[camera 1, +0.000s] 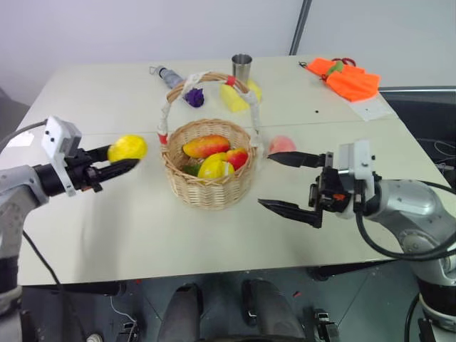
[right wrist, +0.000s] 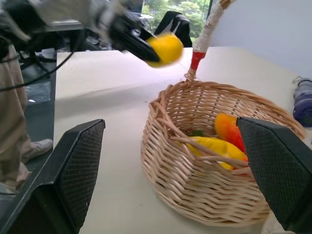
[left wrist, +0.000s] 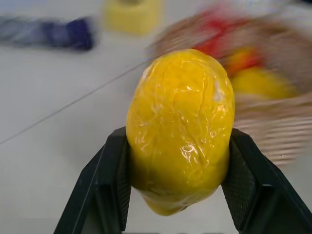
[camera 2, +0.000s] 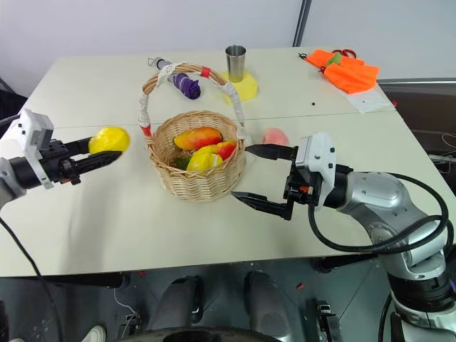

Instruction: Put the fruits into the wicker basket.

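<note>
Now the left pincer [camera 1: 127,165] is clamped on the yellow fruit [camera 1: 127,147], held above the tabletop [camera 1: 128,235] beside the wicker basket [camera 1: 208,185], probably for dropping in. The peach [camera 1: 282,144] lies right of the basket, by the wide-open, empty right pincer [camera 1: 281,182].

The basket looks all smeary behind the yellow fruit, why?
In the left wrist view the yellow fruit between the left gripper fingers is sharp, while the wicker basket behind is smeared by blur; in the right wrist view the basket looks crisp.
</note>
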You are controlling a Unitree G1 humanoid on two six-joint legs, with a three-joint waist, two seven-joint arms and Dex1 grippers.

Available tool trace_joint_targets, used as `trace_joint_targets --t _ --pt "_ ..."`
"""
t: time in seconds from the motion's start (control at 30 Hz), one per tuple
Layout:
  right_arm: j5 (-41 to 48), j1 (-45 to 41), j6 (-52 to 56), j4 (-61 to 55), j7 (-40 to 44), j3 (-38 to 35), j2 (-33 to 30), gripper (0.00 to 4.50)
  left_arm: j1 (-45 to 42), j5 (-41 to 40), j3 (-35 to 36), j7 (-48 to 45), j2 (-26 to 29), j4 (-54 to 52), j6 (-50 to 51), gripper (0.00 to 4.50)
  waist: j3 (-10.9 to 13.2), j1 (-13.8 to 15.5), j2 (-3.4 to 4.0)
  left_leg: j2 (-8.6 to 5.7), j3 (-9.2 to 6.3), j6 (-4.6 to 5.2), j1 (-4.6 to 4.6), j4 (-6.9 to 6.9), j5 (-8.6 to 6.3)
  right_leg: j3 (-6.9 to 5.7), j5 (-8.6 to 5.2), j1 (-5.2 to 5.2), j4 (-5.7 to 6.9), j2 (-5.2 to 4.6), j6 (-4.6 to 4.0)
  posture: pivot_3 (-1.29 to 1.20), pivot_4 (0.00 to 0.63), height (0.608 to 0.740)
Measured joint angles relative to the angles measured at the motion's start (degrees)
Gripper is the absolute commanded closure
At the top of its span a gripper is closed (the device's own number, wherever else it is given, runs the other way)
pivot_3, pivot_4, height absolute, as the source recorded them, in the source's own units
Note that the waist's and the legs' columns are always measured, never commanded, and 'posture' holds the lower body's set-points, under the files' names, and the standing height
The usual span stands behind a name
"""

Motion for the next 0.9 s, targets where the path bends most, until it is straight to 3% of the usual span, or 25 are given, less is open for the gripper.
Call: trace_joint_targets --t 0.1,0.3,0.37,0.47,0.5,0.9 --pt "-0.71 -1.79 -0.09 2.66 0.58 0.16 0.07 0.00 -4.24 -2.10 -4.46 7.03 -3.55 -7.14 4.06 2.31 0.00 0.31 0.00 -0.10 -0.07 -0.01 0.01 0.18 0.01 -0.01 -0.05 0.09 0.03 0.05 0.12 0.00 0.150 0.740" --pt "-2.57 -3.42 -0.04 4.70 -0.81 1.99 1.76 0.00 -13.73 5.66 -18.82 16.26 -11.00 -5.47 3.67 2.31 0.00 -0.20 0.00 -0.10 -0.07 0.02 -0.01 0.20 0.00 0.05 0.11 0.08 0.04 0.15 0.27 0.00 0.150 0.740" --pt "-3.16 -3.45 0.09 4.77 -1.81 2.20 1.93 0.00 -14.05 7.18 -20.72 17.13 -12.42 -3.31 3.44 1.48 0.00 -0.33 0.00 -0.09 -0.08 0.05 -0.01 0.12 -0.02 0.05 0.11 0.02 0.06 0.18 0.32 0.00 0.150 0.740" --pt "-6.52 -4.64 0.02 7.42 -5.30 2.99 3.27 0.00 -13.95 7.25 -20.47 17.02 -13.77 -1.78 2.57 0.13 0.00 -0.30 0.00 -0.07 -0.10 0.05 -0.02 0.02 -0.02 0.03 0.10 -0.03 0.06 0.21 0.33 0.00 0.150 0.740" --pt "-8.46 -5.36 -0.06 9.45 -7.23 3.36 4.33 0.00 -13.87 6.99 -20.38 16.52 -13.94 -1.79 2.14 0.03 0.00 -0.30 0.00 -0.08 -0.10 0.05 -0.02 0.02 -0.02 0.04 0.10 -0.03 0.06 0.20 0.32 0.00 0.150 0.740" --pt "-25.95 -16.63 -5.51 37.84 -21.81 7.33 15.65 0.00 1.04 -4.06 -10.29 5.43 -7.93 -8.78 0.95 0.03 0.01 -0.08 0.02 -0.11 -0.05 0.04 -0.02 0.00 -0.01 0.07 0.00 -0.07 0.07 0.14 0.10 0.00 0.150 0.740"
